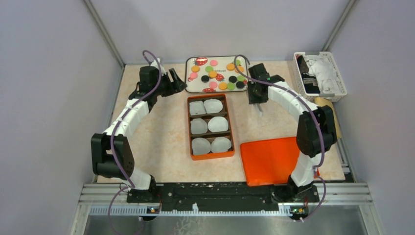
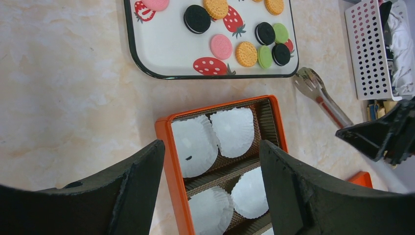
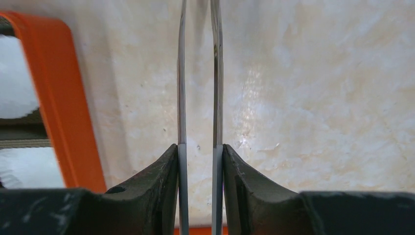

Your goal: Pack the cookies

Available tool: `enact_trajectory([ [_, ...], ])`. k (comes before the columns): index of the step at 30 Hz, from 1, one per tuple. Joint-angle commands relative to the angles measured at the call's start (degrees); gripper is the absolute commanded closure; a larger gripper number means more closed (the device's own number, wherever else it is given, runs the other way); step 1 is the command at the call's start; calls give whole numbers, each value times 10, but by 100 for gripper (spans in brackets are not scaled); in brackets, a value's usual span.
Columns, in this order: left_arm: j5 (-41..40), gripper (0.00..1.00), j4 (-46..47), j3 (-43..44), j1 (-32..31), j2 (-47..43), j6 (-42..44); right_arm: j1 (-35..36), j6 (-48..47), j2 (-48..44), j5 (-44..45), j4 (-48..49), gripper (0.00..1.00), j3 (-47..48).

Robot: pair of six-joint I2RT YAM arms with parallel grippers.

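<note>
Right gripper squeezes tongs; left gripper gapes empty; six cups, perhaps sixteen cookies.

A small booth with pale walls and a beige table

The table has a light beige top with cloudy marks like marble. A plain pale grey left wall, back wall and right wall stand around it. Thin metal posts run up the two back corners. A silver metal rail lies along the near edge, with a shiny grey surface below it. Soft light makes a bright patch on the table top.
</note>
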Motion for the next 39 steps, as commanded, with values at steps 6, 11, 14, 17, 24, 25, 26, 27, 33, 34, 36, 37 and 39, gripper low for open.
enact_trajectory([
  [6,11,23,29,-8,0,-13,-3,5,-10,-17,5,26,62,121],
  [11,1,23,31,-10,0,-16,2,4,-8,28,-13,30,62,173],
  [14,-3,23,31,-9,0,-13,2,5,-11,61,-27,33,62,206],
  [17,-2,23,26,-2,0,-9,3,7,-14,99,-41,23,62,247],
  [24,-17,22,22,6,0,-9,7,9,-25,156,-42,23,61,293],
  [25,-17,22,21,6,0,-8,7,10,-26,161,-43,21,61,299],
  [26,-17,22,21,7,0,-7,7,10,-27,165,-45,22,60,300],
  [27,-17,22,20,7,0,-6,7,10,-26,168,-47,22,59,300],
  [33,-15,22,20,8,0,-4,6,12,-27,177,-50,23,48,302],
  [34,-13,22,21,7,0,-4,5,12,-27,179,-49,23,48,303],
  [36,-12,22,21,7,0,-4,5,11,-26,186,-50,17,48,309],
  [37,-13,22,21,7,0,-3,5,11,-26,191,-49,13,48,313],
  [39,-13,22,22,7,0,-4,6,12,-26,203,-51,3,49,323],
])
